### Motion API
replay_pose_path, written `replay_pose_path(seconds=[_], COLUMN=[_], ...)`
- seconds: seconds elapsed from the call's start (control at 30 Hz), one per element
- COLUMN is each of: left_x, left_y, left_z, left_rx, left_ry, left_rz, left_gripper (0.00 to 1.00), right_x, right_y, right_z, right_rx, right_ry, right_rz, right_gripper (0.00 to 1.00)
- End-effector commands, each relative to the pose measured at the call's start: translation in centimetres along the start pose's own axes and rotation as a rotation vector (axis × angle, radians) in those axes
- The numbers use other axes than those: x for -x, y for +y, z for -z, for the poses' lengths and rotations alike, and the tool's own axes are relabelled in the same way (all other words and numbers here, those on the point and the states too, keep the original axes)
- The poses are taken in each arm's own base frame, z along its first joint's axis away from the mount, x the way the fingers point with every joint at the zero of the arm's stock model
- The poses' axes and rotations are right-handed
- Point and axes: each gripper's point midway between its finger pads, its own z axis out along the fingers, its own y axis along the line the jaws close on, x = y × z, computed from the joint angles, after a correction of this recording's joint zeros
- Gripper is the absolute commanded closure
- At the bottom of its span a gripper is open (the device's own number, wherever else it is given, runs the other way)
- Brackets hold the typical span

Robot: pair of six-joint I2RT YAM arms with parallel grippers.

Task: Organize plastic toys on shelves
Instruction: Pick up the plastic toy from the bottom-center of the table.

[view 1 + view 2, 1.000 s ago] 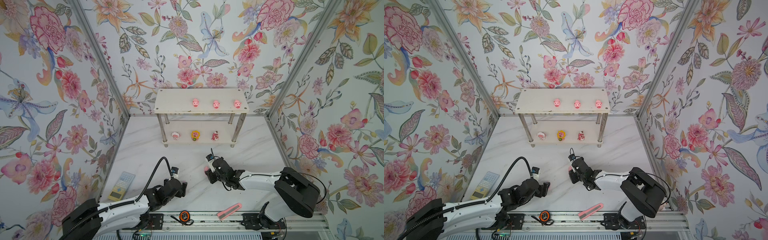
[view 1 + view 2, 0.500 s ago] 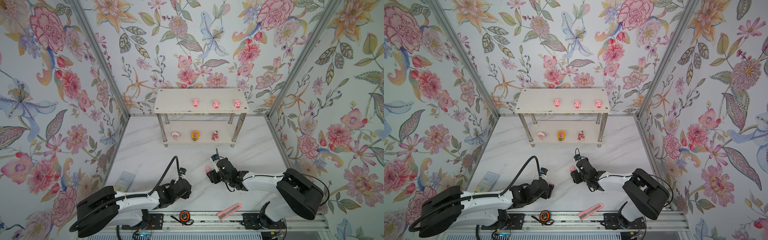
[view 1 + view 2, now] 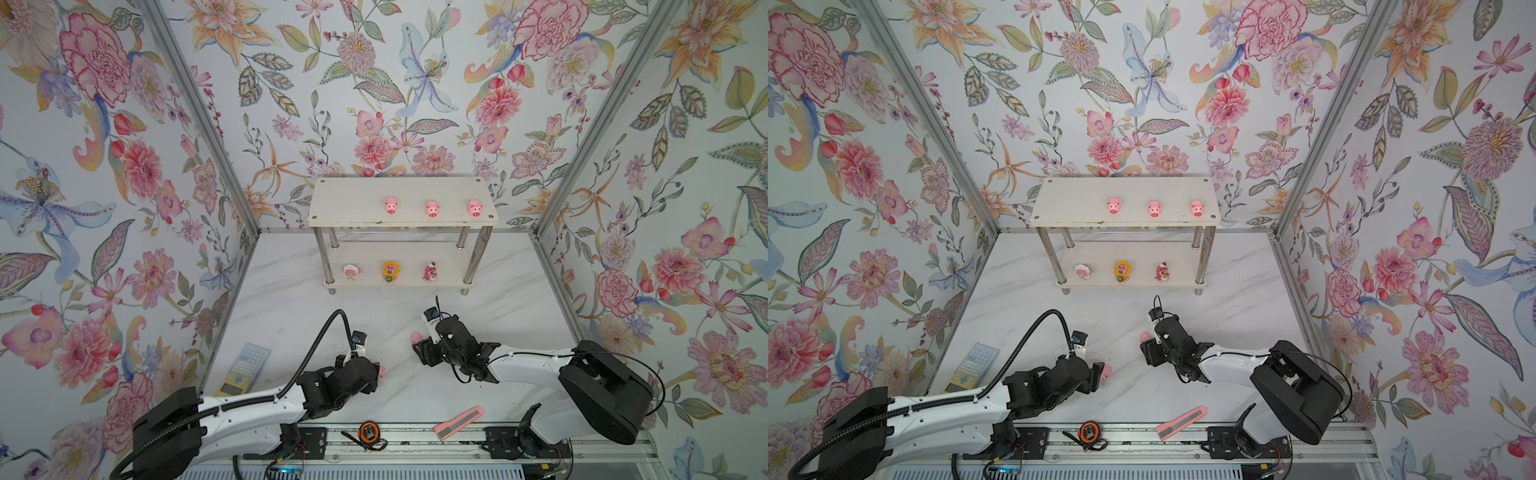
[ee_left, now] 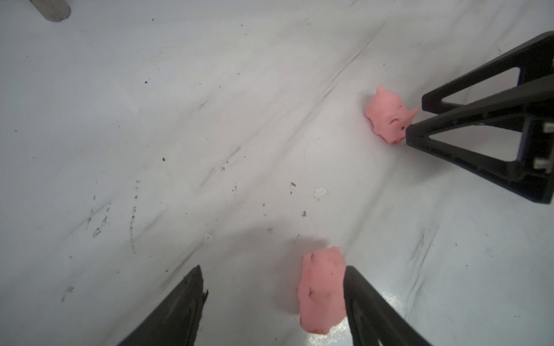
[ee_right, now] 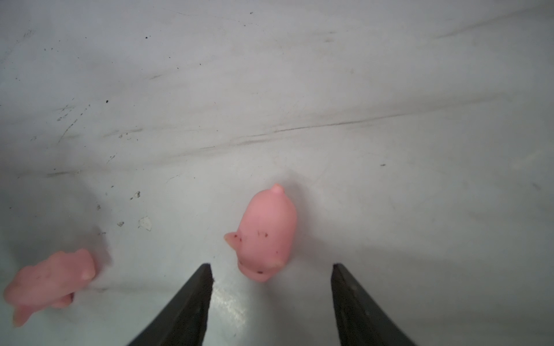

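On the near part of the marble table (image 3: 291, 316), both arms are low over the two pigs not yet shelved. The main change over the last second is at the right gripper (image 5: 271, 265): its jaws were set narrower then and now stand spread. The right pig (image 5: 263, 236) lies on its side on the table, just ahead of the fingertips and held by neither. The left wrist view shows one tip touching it. I read this as a grasp let go or reset, so that pig still has to be picked up.

The left gripper (image 4: 272, 267) has barely shifted, though its arm has swung round behind it. Its jaws are open too, and the left pig (image 4: 320, 290) rests against one finger, with a wide gap to the other.

At the far side, the shelf rack (image 3: 353, 199) has three pigs (image 3: 432, 208) in a row on the right part of its top board. Three character figurines (image 3: 390, 271) sit on the lower board. The open space left of the pigs looks like the spot for these last two.
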Motion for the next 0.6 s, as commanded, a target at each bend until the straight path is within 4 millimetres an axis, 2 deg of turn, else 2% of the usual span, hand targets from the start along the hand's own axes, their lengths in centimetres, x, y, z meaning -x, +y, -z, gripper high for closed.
replay_pose_path(seconds=[0.0, 0.3, 0.57], left_x=[-0.3, -2.2, -2.6], left_y=[0.0, -2.0, -2.0], left_z=[0.1, -1.6, -2.1], left_rx=[0.010, -0.008, 0.020], left_ry=[0.015, 0.092, 0.107], left_rz=[-0.021, -0.115, -0.129], left_gripper=[0.23, 0.21, 0.29], right_x=[-0.1, 0.0, -0.1], right_y=[-0.1, -0.3, -0.2], right_z=[0.3, 0.5, 0.4], right_rx=[0.003, -0.003, 0.003], right_ry=[-0.009, -0.013, -0.006], right_rz=[-0.014, -0.015, -0.016], right_gripper=[0.34, 0.32, 0.32])
